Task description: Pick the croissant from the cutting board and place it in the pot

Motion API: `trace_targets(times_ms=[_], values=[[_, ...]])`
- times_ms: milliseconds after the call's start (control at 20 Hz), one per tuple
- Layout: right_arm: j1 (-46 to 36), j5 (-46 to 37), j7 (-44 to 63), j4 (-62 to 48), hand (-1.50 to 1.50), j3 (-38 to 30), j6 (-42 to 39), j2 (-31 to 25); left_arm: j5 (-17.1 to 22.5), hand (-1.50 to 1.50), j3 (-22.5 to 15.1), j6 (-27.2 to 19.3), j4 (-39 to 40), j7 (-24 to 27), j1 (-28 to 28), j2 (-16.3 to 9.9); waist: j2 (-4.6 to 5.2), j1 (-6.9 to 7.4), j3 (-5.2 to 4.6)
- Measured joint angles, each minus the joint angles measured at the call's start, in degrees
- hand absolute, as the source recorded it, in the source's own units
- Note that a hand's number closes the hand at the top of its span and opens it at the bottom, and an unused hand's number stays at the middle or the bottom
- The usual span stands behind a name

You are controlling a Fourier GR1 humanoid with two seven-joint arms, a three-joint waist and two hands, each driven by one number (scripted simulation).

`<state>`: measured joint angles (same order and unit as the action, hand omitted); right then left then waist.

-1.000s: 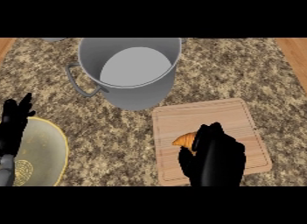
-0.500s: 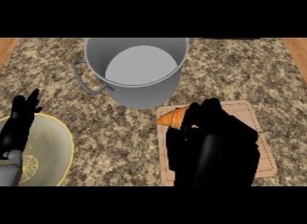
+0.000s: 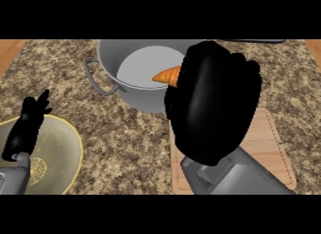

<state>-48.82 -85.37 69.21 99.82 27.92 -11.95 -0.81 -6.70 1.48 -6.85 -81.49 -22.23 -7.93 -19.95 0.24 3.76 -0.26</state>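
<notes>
Left hand [image 3: 29,125] rests open above the yellow plate [image 3: 58,151] on the counter [image 3: 129,137], while the right hand [image 3: 213,103], fingers curled round the croissant [image 3: 167,75], holds it over the pot [image 3: 132,64], cutting board [image 3: 270,146] beneath.

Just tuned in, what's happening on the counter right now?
The right hand has its fingers curled round the croissant and holds it above the open mouth of the grey pot; only the croissant's orange tip shows past the hand. It is not yet in the pot. The wooden cutting board lies below the forearm, with no croissant showing on it. The left hand rests open at the view's left, over a yellow plate.
</notes>
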Motion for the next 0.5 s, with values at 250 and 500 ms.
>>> trace_targets(times_ms=[250,500], values=[[-7.38,6.47,0.06,-10.18,1.50,-6.41,1.34,0.10,-0.37,0.00,-0.49,0.26,-0.29,-0.35,-1.10,0.09,0.28,0.83,0.04],[-13.39,12.54,-0.91,-21.56,1.50,-11.50,3.32,0.16,-0.13,0.00,-0.10,0.71,0.12,-0.26,-2.00,-0.17,0.65,1.60,0.05]])
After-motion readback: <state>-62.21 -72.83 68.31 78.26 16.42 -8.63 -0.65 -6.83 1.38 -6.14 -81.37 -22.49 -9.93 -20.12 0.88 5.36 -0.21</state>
